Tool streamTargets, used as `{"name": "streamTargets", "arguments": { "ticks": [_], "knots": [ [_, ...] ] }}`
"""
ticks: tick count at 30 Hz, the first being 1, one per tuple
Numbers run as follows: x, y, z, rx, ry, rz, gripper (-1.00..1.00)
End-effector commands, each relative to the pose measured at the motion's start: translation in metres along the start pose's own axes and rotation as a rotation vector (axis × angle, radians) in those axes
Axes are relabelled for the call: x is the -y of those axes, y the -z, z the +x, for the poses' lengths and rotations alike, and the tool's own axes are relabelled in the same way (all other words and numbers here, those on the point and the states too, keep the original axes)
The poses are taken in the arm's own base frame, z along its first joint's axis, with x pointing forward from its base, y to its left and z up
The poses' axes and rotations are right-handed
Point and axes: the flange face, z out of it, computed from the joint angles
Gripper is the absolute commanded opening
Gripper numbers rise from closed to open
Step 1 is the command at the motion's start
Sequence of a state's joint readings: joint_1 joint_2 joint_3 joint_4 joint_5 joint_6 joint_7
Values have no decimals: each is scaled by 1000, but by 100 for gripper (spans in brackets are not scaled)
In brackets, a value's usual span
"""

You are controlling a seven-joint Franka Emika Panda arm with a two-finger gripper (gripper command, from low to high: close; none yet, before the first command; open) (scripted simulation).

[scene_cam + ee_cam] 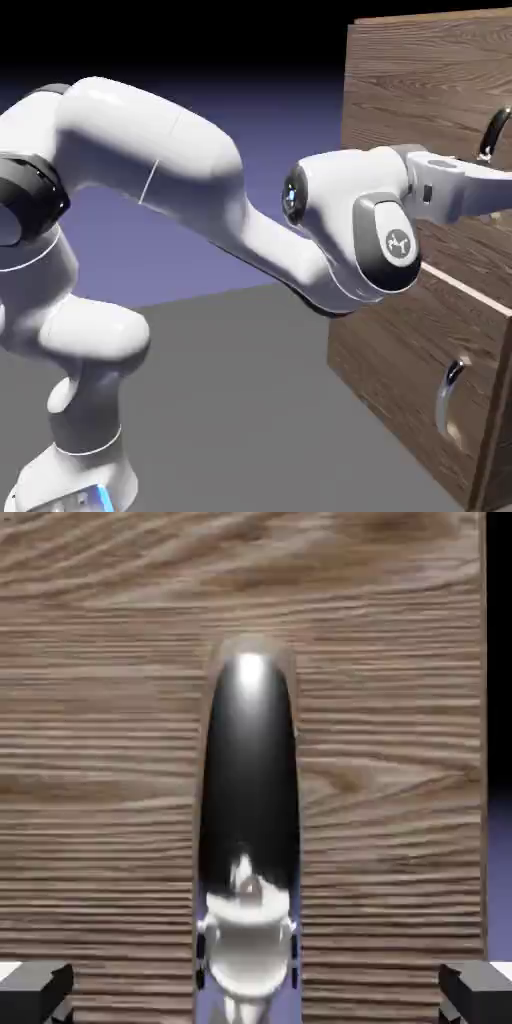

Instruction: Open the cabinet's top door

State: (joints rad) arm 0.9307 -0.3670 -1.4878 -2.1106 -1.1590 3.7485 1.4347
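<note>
The dark-brown wood-grain cabinet (400, 90) stands at the exterior view's right. Its top door (450, 100) lies flush with the front. The door's curved silver handle (493, 135) shows at the picture's right edge, just above my white hand (455, 190). In the hand view the handle (250, 812) fills the middle, upright against the door's wood (100, 762). My gripper (256, 992) is open. Its grey fingertips (35, 990) sit far apart at the bottom corners, with the handle between them and untouched.
The shorter lower panel (410, 370) carries its own silver handle (450, 395) below my arm. The grey table (250, 420) runs up to the cabinet's foot. In the hand view the door's edge and a strip of backdrop (498, 762) show at the right.
</note>
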Motion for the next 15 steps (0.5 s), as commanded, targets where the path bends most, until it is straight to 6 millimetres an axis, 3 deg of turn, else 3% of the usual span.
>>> {"name": "streamTargets", "arguments": {
  "ticks": [1, 15],
  "knots": [
    [0, 0, 0, 0, 0, 0, -100],
    [12, 41, -12, -71, 0, -71, -100]
  ]
}}
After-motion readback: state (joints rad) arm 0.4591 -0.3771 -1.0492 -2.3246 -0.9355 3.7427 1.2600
